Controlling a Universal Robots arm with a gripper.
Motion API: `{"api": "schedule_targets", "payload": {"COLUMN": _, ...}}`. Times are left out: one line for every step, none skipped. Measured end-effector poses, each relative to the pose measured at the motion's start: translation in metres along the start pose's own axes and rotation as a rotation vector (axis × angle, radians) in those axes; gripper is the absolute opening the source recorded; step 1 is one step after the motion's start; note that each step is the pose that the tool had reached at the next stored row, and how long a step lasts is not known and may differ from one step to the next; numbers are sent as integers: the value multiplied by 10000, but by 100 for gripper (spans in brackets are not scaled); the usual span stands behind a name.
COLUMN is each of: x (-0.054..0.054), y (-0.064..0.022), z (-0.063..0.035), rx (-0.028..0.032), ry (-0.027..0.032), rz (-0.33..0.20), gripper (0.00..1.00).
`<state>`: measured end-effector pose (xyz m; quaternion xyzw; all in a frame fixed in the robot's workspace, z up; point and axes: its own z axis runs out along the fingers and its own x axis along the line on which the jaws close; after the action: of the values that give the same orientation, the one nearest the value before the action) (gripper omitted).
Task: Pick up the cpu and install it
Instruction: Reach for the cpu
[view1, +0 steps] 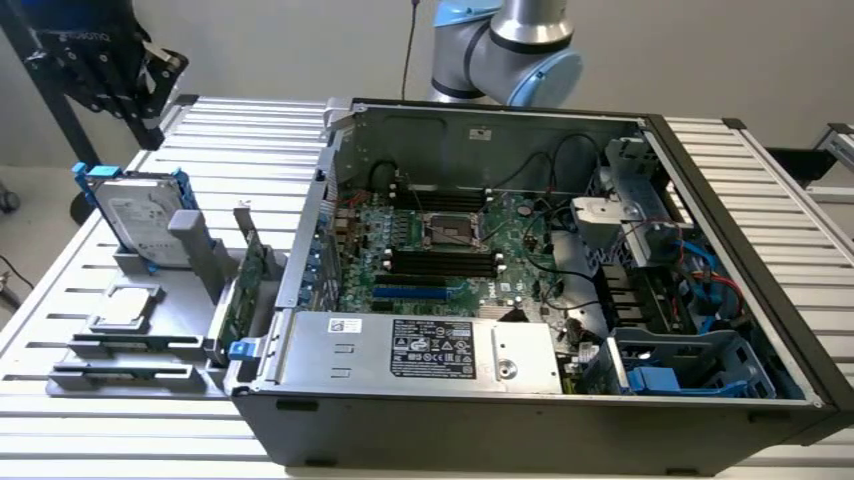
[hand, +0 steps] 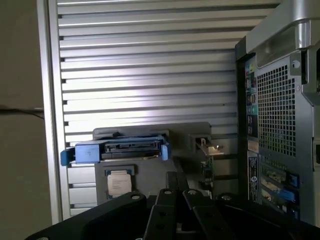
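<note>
The cpu (view1: 127, 308) is a small silvery square chip lying flat in a grey holder (view1: 96, 325) on the table, at the exterior view's left, outside the computer case. In the wrist view the cpu (hand: 119, 181) lies just beyond my gripper (hand: 176, 182). The gripper looks shut, holds nothing and hangs well above the table. The empty cpu socket (view1: 451, 232) sits in the middle of the green motherboard (view1: 514, 245) inside the open case. The arm (view1: 514, 45) rises behind the case's far wall.
A hard drive with blue rails (view1: 140, 215) (hand: 117, 149) stands upright in the holder behind the cpu. A green expansion card (view1: 240, 290) stands beside it. Black memory sticks (view1: 134, 345) lie at the holder's front. The case wall (hand: 280, 115) stands close by.
</note>
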<state>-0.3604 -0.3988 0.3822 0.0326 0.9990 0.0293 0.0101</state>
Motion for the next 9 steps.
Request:
{"api": "schedule_targets", "payload": {"x": 45, "y": -3, "z": 5, "rx": 0, "ry": 0, "rz": 0, "gripper": 11}}
{"api": "schedule_targets", "payload": {"x": 90, "y": -7, "z": 11, "rx": 1, "ry": 1, "rz": 0, "gripper": 11}}
{"api": "schedule_targets", "payload": {"x": 137, "y": -10, "z": 17, "rx": 0, "ry": 0, "rz": 0, "gripper": 11}}
{"api": "schedule_targets", "payload": {"x": 182, "y": -13, "z": 23, "rx": 0, "ry": 0, "rz": 0, "gripper": 11}}
{"api": "schedule_targets", "payload": {"x": 226, "y": -17, "z": 29, "rx": 1, "ry": 0, "rz": 0, "gripper": 11}}
{"api": "schedule_targets", "payload": {"x": 271, "y": -20, "z": 34, "rx": 1, "ry": 1, "rz": -1, "gripper": 11}}
{"api": "schedule_targets", "payload": {"x": 316, "y": -23, "z": 41, "rx": 0, "ry": 0, "rz": 0, "gripper": 11}}
{"api": "schedule_targets", "payload": {"x": 364, "y": -27, "z": 47, "rx": 0, "ry": 0, "rz": 0, "gripper": 11}}
{"api": "schedule_targets", "payload": {"x": 409, "y": -30, "z": 52, "rx": 0, "ry": 0, "rz": 0, "gripper": 11}}
